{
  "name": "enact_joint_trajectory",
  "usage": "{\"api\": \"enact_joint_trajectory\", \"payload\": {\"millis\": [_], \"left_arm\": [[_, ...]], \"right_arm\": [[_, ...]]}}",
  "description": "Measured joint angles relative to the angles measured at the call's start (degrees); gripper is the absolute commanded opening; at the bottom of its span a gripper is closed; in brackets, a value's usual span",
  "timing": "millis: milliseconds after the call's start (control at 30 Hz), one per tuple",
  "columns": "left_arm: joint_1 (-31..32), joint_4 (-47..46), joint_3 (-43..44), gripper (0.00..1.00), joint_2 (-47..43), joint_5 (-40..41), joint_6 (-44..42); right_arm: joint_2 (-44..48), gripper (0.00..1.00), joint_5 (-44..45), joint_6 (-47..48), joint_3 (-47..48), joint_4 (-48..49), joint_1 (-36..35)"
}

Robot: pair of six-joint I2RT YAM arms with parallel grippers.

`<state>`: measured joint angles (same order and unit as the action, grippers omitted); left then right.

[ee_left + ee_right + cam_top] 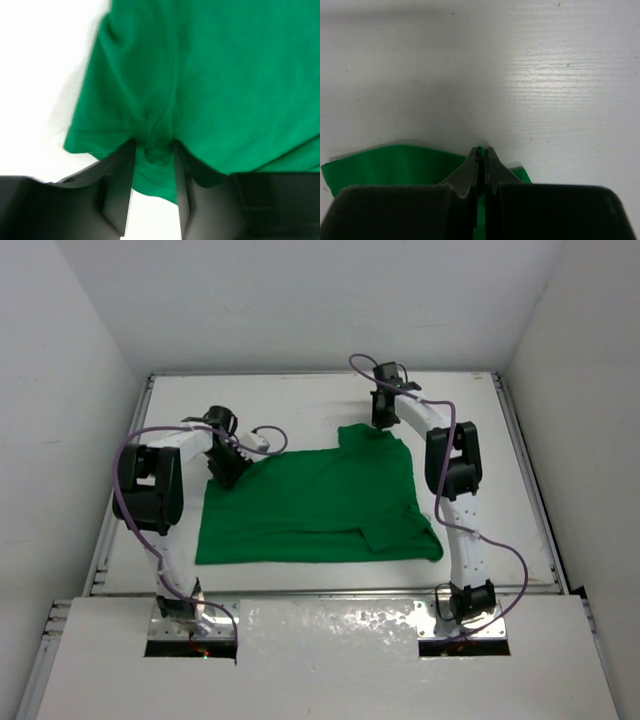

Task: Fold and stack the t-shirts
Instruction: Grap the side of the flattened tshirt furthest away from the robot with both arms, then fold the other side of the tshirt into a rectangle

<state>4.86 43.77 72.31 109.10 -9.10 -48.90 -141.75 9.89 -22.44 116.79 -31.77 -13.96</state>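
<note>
Grasping step: left gripper [153,150] pinches a pucker at the far-left corner of the shirt [310,505], and right gripper [482,154] is clamped on its far edge. Next, I'd guess: both let go again, no fold yet.

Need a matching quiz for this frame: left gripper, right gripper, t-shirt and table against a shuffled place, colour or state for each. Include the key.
Column 1
1. left gripper
2. right gripper
3. t-shirt
4. table

Column 2
A. white, lying under the cloth
B. shut on the shirt's far right corner
C. green, lying mostly flat
D. cloth bunched between its tips at the shirt's far left corner

Pairs: 1-D, 2-B, 3-C, 4-A
</note>
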Motion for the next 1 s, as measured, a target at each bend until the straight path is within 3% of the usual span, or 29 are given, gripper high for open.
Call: {"api": "enact_joint_trajectory", "payload": {"millis": [33, 167, 467, 800, 1000], "left_arm": [[0.04, -0.52, 0.00, 0.11, 0.00, 0.33, 0.42], [0.04, -2.01, 0.02, 0.00, 0.00, 0.92, 1.70], [0.04, -3.96, 0.02, 0.00, -1.22, 3.85, 2.40], [-0.07, -6.78, 1.09, 0.00, -10.69, 8.11, -2.40], [-1.53, -6.21, -6.12, 0.00, -13.27, 8.94, -7.30]], "right_arm": [[0.20, 0.00, -0.02, 0.02, -0.28, 0.02, 0.00], [1.62, 0.00, -0.11, 0.09, -2.60, 0.24, 0.00], [8.83, 0.00, -1.77, 2.25, -10.86, 0.94, 0.33], [44.98, 0.00, -4.50, 4.70, -41.27, 10.38, 3.08], [58.21, 0.00, -5.86, 4.04, -58.62, 12.46, 2.80]]}}
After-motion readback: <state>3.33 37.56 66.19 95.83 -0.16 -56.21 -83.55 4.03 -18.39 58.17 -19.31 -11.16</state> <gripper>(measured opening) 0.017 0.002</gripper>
